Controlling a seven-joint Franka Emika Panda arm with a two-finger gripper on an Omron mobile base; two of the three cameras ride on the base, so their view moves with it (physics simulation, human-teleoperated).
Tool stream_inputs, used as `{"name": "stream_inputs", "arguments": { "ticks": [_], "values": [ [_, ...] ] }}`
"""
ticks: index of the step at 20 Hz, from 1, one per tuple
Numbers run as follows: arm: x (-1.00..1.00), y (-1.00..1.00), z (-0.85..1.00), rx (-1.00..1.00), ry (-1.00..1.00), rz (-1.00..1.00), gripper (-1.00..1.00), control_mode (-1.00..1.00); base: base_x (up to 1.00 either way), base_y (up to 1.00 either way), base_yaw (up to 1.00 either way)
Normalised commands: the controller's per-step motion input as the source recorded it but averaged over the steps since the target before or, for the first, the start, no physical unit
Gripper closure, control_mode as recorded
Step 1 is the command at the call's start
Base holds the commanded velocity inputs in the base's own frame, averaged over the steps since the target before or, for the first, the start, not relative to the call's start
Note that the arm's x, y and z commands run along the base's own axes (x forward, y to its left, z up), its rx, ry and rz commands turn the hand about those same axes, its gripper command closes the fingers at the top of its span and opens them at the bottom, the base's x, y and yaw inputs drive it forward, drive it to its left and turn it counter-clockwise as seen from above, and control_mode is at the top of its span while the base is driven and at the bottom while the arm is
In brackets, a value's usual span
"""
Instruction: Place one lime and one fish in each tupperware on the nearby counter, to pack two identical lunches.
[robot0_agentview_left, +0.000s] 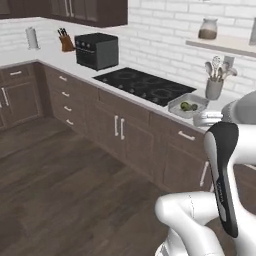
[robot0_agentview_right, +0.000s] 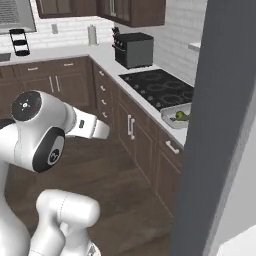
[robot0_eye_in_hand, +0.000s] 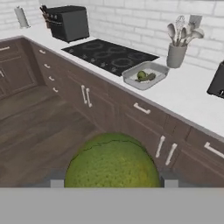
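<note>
I'm looking down the hand camera and a round green lime with dimpled skin (robot0_eye_in_hand: 113, 161) sits right at the bottom of the view, between the two small grey finger tips (robot0_eye_in_hand: 57, 183) of the gripper (robot0_eye_in_hand: 113, 183). The jaws stand fairly wide and press against the lime's two sides, so I read it as gripped and carried in the air over the dark wooden floor (robot0_eye_in_hand: 39, 127).

Ahead of the hand, the long pale grey-white counter (robot0_eye_in_hand: 188, 94) runs over dark brown cabinets. On it, just beside the black cooktop (robot0_eye_in_hand: 111, 54), rests a shallow grey rectangular tupperware (robot0_eye_in_hand: 131, 78) with a raised rim. Inside it I see a second green lime (robot0_eye_in_hand: 141, 75) with a brown-olive fish (robot0_eye_in_hand: 149, 78) against it. A grey utensil pot (robot0_eye_in_hand: 176, 54) stands near the container, by the wall.
</note>
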Motion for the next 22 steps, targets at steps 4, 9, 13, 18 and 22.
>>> {"name": "stream_inputs", "arguments": {
  "ticks": [4, 9, 13, 18, 22],
  "values": [
    [0.0, 0.0, 0.0, 0.0, 0.0, 0.0, 1.0, 1.0, 1.0, 0.0, -0.02],
    [0.0, 0.0, 0.0, 0.0, 0.0, 0.0, 1.0, 1.0, 0.67, 0.0, -0.64],
    [0.0, 0.0, 0.0, 0.0, 0.0, 0.0, 1.0, 1.0, 0.19, 0.0, -0.91],
    [0.0, 0.0, 0.0, 0.0, 0.0, 0.0, 1.0, 1.0, 0.62, 0.13, -0.71],
    [0.0, 0.0, 0.0, 0.0, 0.0, 0.0, 1.0, 1.0, 0.06, -0.05, -0.14]
  ]
}}
